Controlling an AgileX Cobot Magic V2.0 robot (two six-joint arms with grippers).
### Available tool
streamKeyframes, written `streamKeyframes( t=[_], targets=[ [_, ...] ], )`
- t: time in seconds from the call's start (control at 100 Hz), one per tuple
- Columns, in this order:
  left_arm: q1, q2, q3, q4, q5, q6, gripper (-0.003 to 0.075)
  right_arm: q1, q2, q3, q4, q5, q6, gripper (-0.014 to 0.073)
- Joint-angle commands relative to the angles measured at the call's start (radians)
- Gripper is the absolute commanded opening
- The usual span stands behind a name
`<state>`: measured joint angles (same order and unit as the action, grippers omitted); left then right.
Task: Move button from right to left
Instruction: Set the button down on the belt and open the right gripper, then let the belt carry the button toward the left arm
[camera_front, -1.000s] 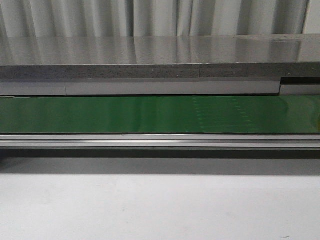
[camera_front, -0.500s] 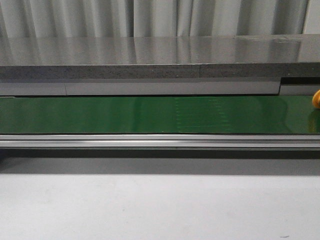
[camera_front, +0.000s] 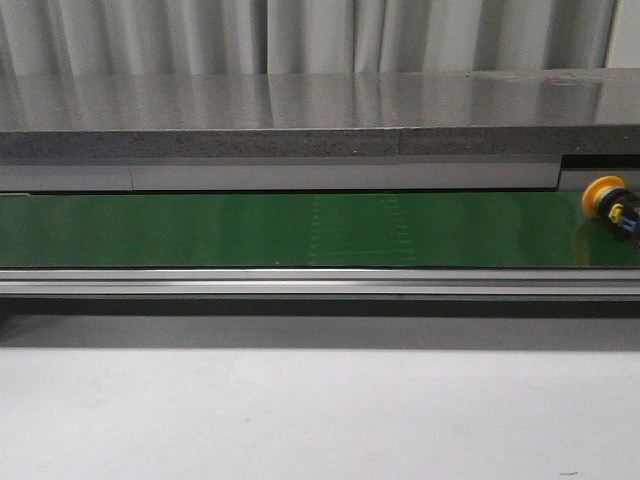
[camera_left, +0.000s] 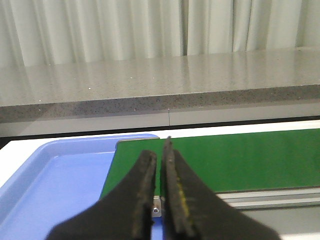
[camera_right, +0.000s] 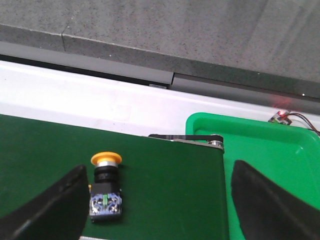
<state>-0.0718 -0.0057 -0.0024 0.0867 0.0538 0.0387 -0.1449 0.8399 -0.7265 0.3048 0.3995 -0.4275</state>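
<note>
The button (camera_front: 610, 200), a yellow-orange mushroom cap on a black body, lies on its side at the far right end of the green belt (camera_front: 300, 230). In the right wrist view the button (camera_right: 106, 187) lies between the wide-apart fingers of my right gripper (camera_right: 159, 172), close beside one finger (camera_right: 55, 205) and touching neither. My right gripper is open with nothing in its grasp. My left gripper (camera_left: 160, 152) is shut on nothing, hanging over the belt's (camera_left: 225, 160) other end. Neither gripper shows in the front view.
A blue tray (camera_left: 55, 180) sits just past the belt's left end. A green tray (camera_right: 280, 150) sits just past its right end. A grey stone ledge (camera_front: 300, 110) runs behind the belt, and an aluminium rail (camera_front: 300, 285) runs along its front.
The button has come into the front view from the right edge and moved left along the belt. The faint pattern on the belt has also shifted left.
</note>
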Motion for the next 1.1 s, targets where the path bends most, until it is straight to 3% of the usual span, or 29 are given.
streamKeyframes(
  t=[0.0, 0.44, 0.63, 0.99, 1.09],
  targets=[
    [-0.008, -0.035, 0.04, -0.003, -0.08, -0.012, 0.0005, 0.001, -0.1, 0.05, 0.013, -0.094, -0.013, 0.0552],
    [-0.008, -0.035, 0.04, -0.003, -0.08, -0.012, 0.0005, 0.023, -0.603, 0.34, 0.014, 0.026, -0.013, 0.0518],
    [-0.008, -0.035, 0.04, -0.003, -0.08, -0.012, 0.0005, 0.023, -0.713, 0.36, 0.014, 0.016, -0.013, 0.0356],
    [-0.008, -0.035, 0.04, -0.003, -0.08, -0.012, 0.0005, 0.023, -0.719, 0.36, 0.014, 0.042, -0.012, -0.0076],
    [-0.008, -0.035, 0.04, -0.003, -0.08, -0.012, 0.0005, 0.023, -0.719, 0.36, 0.014, 0.041, -0.012, -0.006]
  ],
)
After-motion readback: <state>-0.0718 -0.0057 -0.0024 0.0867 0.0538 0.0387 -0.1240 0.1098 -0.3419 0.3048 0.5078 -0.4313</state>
